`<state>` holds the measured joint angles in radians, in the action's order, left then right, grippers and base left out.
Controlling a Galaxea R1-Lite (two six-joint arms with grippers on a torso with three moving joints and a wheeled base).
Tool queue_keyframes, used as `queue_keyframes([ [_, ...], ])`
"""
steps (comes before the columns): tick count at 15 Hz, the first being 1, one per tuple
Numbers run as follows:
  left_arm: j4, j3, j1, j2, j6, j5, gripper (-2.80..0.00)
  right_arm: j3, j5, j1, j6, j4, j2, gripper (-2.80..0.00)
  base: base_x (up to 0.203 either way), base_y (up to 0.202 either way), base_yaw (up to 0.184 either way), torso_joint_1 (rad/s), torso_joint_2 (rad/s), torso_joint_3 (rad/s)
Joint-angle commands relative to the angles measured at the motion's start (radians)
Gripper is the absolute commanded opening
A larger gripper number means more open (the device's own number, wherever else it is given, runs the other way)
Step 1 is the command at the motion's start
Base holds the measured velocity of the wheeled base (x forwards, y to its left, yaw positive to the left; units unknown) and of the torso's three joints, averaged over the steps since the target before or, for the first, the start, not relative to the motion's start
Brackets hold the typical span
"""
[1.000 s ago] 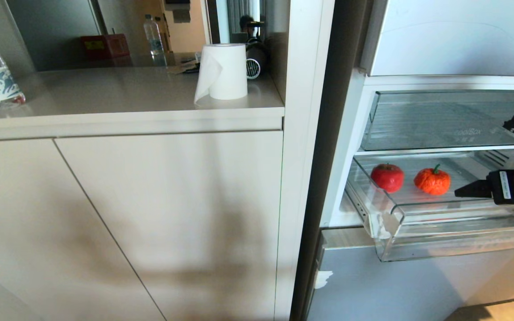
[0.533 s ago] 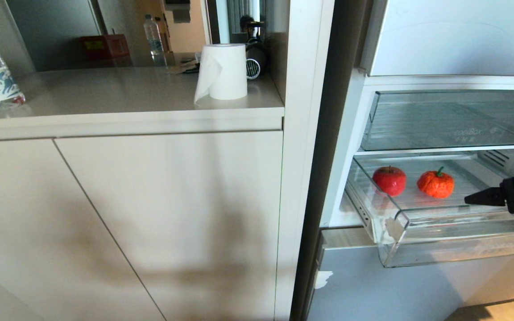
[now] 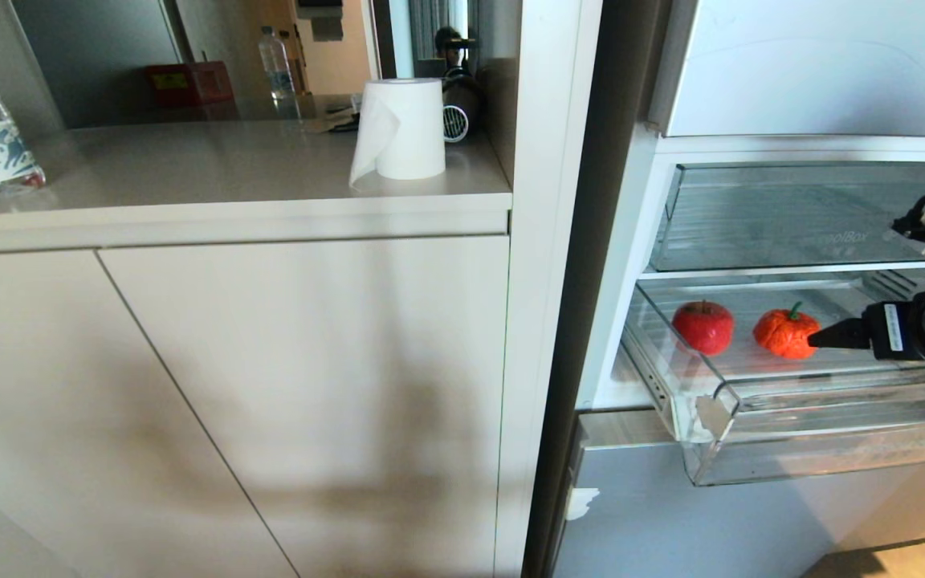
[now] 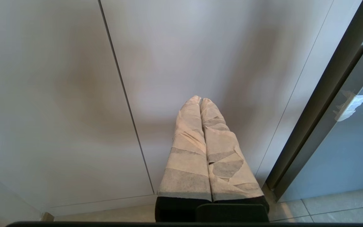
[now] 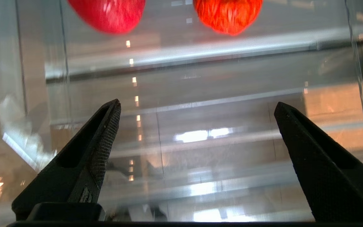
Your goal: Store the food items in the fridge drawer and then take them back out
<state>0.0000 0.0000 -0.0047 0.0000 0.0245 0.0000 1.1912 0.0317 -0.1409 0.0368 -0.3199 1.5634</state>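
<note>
In the head view, the pulled-out fridge drawer (image 3: 719,401) holds a red apple (image 3: 703,327) with an orange-red fruit (image 3: 785,333) at its 3 o'clock, and the right gripper (image 3: 824,337) reaches in from 3 o'clock, its tip just beside that fruit. The left wrist view shows the left gripper (image 4: 200,100) with jaws pressed together, facing a pale cabinet door (image 4: 200,47). In the right wrist view the jaws stand wide and hold nothing, both fruits lying toward 12 o'clock beyond them.
</note>
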Motion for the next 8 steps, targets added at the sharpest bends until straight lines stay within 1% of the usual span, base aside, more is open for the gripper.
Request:
queue_keyframes([
  [1, 0.000, 0.000, 0.000, 0.000, 0.000, 0.000, -2.80, -0.001, -0.001, 0.000, 0.001, 0.017, 0.061, 0.00, 0.000, 0.000, 0.000, 0.000, 0.00, 0.000],
  [3, 0.000, 0.000, 0.000, 0.002, 0.000, 0.000, -2.80, -0.013, 0.003, 0.000, 0.007, 0.019, 0.059, 0.00, 0.000, 0.000, 0.000, 0.000, 0.00, 0.000],
  [5, 0.000, 0.000, 0.000, 0.001, 0.000, 0.000, -2.80, -0.038, 0.014, -0.001, 0.009, 0.007, 0.012, 0.00, 0.000, 0.000, 0.000, 0.000, 0.00, 0.000],
  [6, 0.000, 0.000, 0.000, 0.000, 0.000, 0.000, -2.80, -0.046, 0.024, -0.002, 0.010, -0.014, -0.019, 0.00, 0.000, 0.000, 0.000, 0.000, 0.00, 0.000],
  [8, 0.000, 0.000, 0.000, 0.001, 0.000, 0.000, -2.80, -0.053, 0.040, -0.006, 0.012, -0.107, -0.079, 0.00, 0.000, 0.000, 0.000, 0.000, 0.00, 0.000],
])
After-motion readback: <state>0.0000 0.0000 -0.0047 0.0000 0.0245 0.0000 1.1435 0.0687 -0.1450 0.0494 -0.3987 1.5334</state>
